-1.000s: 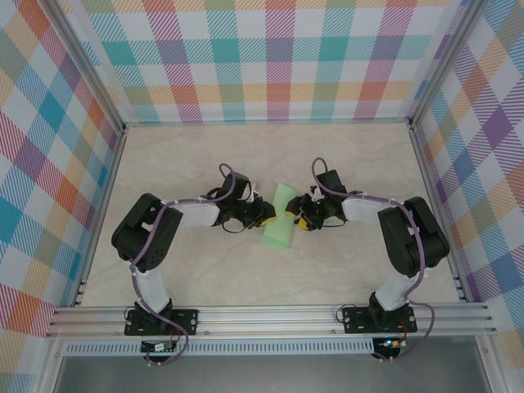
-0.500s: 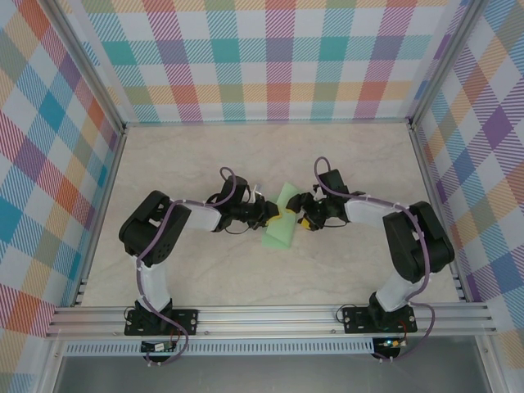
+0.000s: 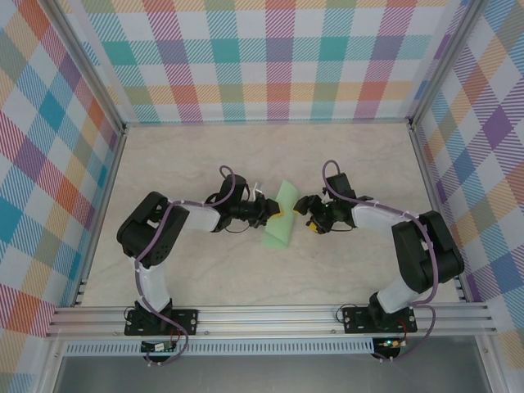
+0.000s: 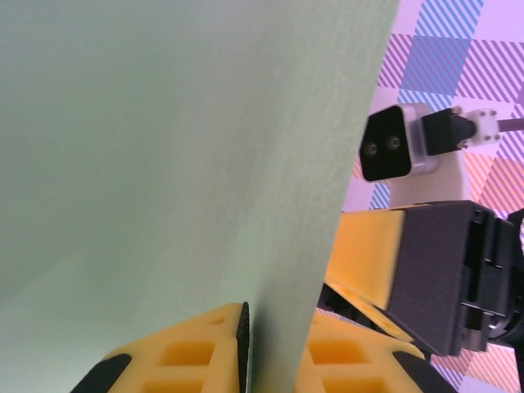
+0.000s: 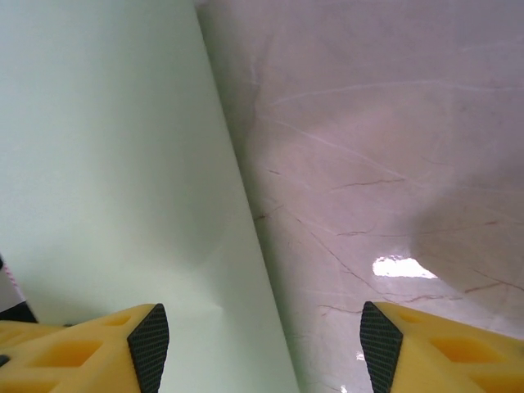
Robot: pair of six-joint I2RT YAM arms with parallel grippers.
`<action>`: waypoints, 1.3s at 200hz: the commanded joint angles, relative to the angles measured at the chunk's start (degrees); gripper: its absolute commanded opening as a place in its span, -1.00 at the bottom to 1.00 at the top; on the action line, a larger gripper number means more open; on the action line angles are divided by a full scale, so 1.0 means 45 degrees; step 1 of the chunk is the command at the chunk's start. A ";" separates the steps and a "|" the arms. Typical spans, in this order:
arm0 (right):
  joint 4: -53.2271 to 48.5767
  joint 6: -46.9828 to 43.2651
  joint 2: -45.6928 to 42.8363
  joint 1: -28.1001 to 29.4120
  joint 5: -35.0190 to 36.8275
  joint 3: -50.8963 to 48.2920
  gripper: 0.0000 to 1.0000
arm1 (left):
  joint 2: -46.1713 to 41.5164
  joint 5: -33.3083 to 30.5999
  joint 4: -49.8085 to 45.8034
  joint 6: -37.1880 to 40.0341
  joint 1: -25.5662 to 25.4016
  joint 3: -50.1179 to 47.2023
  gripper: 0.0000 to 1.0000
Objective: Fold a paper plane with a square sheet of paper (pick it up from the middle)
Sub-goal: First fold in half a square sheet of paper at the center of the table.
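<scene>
Top view, paper: folded mint paper (image 3: 279, 221) lies slanted mid-table (image 3: 368, 155), with open marble all round and the plaid walls (image 3: 278, 65) well apart.
Top view, grippers: left gripper (image 3: 273, 210) at its left edge; right gripper (image 3: 306, 218) just beside its right edge.
Left wrist, grip: fingers (image 4: 188, 348) pinch the paper (image 4: 164, 147) at its lower edge.
Right wrist, grip: fingers (image 5: 147, 340) spread wide; the paper (image 5: 106, 147) has its straight edge running between them, bare table (image 5: 385, 123) to its right.

The pale mint-green sheet of paper (image 3: 278, 229), plain and folded into a long narrow strip, lay diagonally mid-worktop (image 3: 205, 155), its upper half pinched between the fingers of my left gripper (image 3: 275, 210).
</scene>
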 commanded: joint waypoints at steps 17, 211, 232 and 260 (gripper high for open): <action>0.0167 0.0294 -0.0677 -0.0093 0.0204 -0.0407 0.32 | -0.0637 0.0279 0.0096 0.0008 -0.0006 0.0232 -0.67; 0.0951 -0.0545 0.1566 0.0618 -0.1531 0.0851 0.20 | -0.0803 -0.1417 -0.0835 0.0046 -0.0006 -0.0598 -0.68; 0.0111 -0.0906 0.1530 0.0634 -0.0988 0.1105 0.17 | -0.1019 -0.1669 -0.1494 0.0318 -0.0006 -0.0602 -0.53; -0.1108 -0.1765 0.1903 0.0802 -0.0835 0.1892 0.15 | -0.1863 -0.2524 -0.3417 0.1297 -0.0006 -0.0513 -0.19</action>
